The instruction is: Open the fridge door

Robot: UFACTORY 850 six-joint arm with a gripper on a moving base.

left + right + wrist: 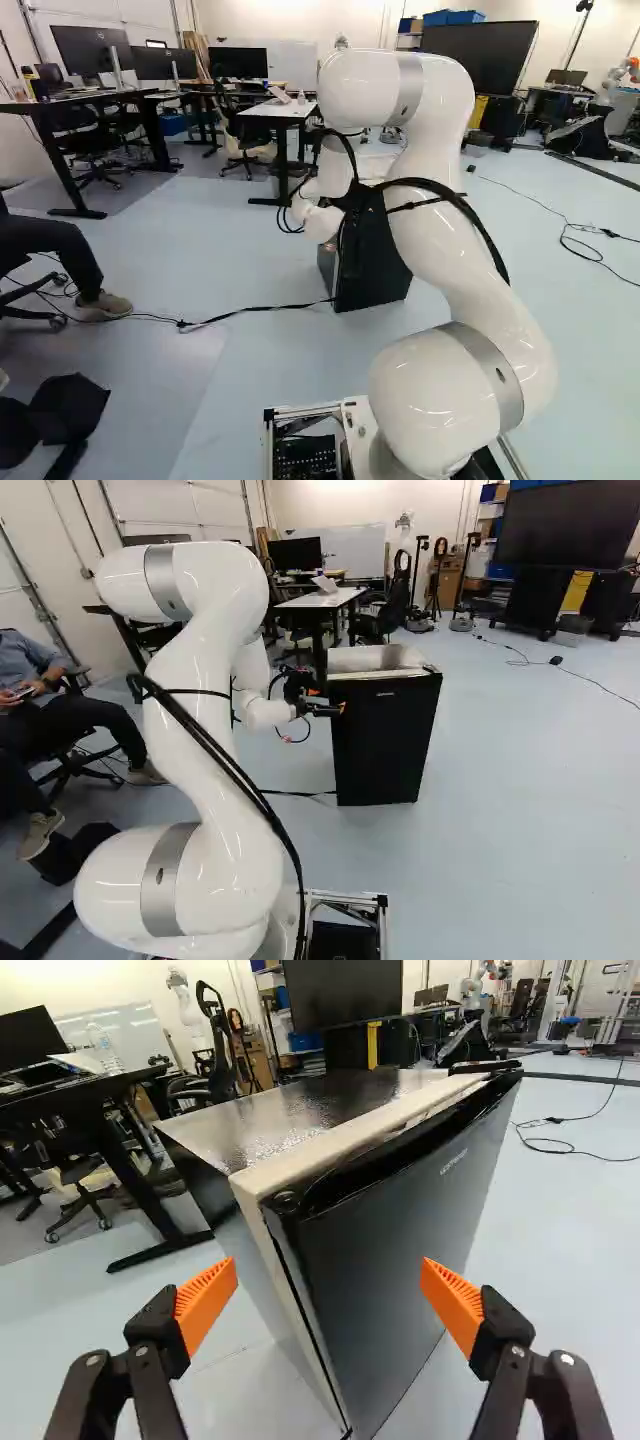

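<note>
The small fridge (385, 738) stands on the floor, its black door facing the base in the right base view. My gripper (340, 709) is at the door's left edge in that view. In the left base view the arm's wrist hides much of the fridge (375, 290). Seen from the wrist, my gripper (330, 1295) is open with its orange pads wide apart. The fridge door (400, 1250) stands ahead of and between the fingers, its top edge and one side edge in sight. The door looks closed against the body. Whether a pad touches it, I cannot tell.
Behind the fridge is a black-legged table (325, 598) with a chair beside it. A seated person is at the left of both base views. A cable (250, 312) runs over the floor to the fridge. Farther back stand a large screen (545, 525) and another robot (612, 80).
</note>
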